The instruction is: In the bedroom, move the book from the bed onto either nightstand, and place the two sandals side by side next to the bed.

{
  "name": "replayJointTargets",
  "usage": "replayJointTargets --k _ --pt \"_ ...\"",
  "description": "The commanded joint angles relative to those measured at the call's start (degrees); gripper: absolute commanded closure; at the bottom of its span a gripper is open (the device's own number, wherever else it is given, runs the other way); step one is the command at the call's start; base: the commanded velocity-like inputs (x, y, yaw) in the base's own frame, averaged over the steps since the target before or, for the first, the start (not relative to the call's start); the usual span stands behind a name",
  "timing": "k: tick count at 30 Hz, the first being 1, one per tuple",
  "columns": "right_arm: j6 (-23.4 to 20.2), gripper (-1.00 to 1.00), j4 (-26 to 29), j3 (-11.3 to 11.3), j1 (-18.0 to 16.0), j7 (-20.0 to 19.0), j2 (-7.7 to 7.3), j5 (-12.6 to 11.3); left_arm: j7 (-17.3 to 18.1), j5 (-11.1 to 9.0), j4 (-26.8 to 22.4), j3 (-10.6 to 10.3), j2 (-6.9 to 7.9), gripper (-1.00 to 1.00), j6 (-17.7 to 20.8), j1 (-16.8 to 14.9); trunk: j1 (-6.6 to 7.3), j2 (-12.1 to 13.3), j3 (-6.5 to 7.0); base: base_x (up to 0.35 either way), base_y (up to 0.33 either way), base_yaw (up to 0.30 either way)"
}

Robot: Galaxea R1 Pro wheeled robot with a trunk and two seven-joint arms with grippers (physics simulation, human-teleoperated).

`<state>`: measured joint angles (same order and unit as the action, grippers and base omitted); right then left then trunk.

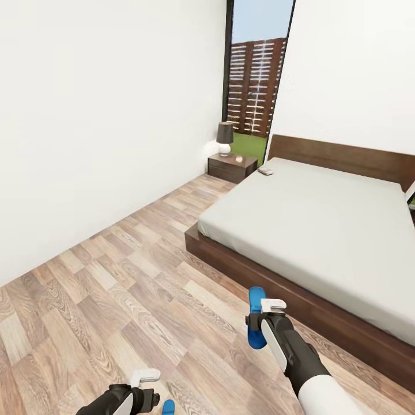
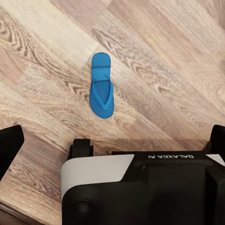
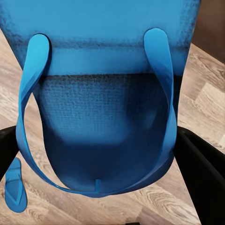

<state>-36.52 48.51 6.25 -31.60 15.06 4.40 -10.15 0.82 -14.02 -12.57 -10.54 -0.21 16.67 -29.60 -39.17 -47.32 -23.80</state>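
My right gripper (image 1: 257,320) is shut on one blue sandal (image 1: 254,318), held above the floor just off the bed's near edge. Up close, that sandal (image 3: 103,103) sits between the dark fingers (image 3: 204,164). The other sandal (image 1: 168,407) lies flat on the wood floor beside my left gripper (image 1: 145,389), which is open and holds nothing. This floor sandal (image 2: 101,90) is beyond the open left fingers (image 2: 10,143), and it shows as a sandal (image 3: 14,187) below the right hand. The book (image 1: 266,170) rests on the bed (image 1: 323,219) near the headboard. A nightstand (image 1: 231,166) stands beside it.
A lamp (image 1: 225,138) with a dark shade stands on the nightstand. A tall window (image 1: 253,86) is behind it. A white wall (image 1: 104,127) runs along the left, leaving a wide strip of plank floor (image 1: 132,271) between it and the bed's dark base.
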Motion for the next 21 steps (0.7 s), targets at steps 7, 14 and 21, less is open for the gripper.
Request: replayJointTargets --k 7,14,21 --pt "-0.42 1.00 1.83 0.31 0.04 0.58 0.04 -0.59 -0.07 -0.53 -0.09 -0.44 0.04 -1.00 0.16 -0.02 -1.55 -2.87 -1.33 0.000 0.000 0.000" --pt "-3.06 1.00 11.23 1.79 0.46 0.64 -0.01 -0.64 -0.09 -0.52 -0.09 -0.44 -0.03 -1.00 0.04 -0.02 -3.09 -5.68 -2.58 0.000 0.000 0.000" --pt "-9.31 1.00 16.23 2.90 0.56 0.70 -0.01 -0.69 -0.05 -0.50 -0.09 -0.49 -0.36 -1.00 0.16 -0.02 -4.63 -8.49 -3.84 0.000 0.000 0.000"
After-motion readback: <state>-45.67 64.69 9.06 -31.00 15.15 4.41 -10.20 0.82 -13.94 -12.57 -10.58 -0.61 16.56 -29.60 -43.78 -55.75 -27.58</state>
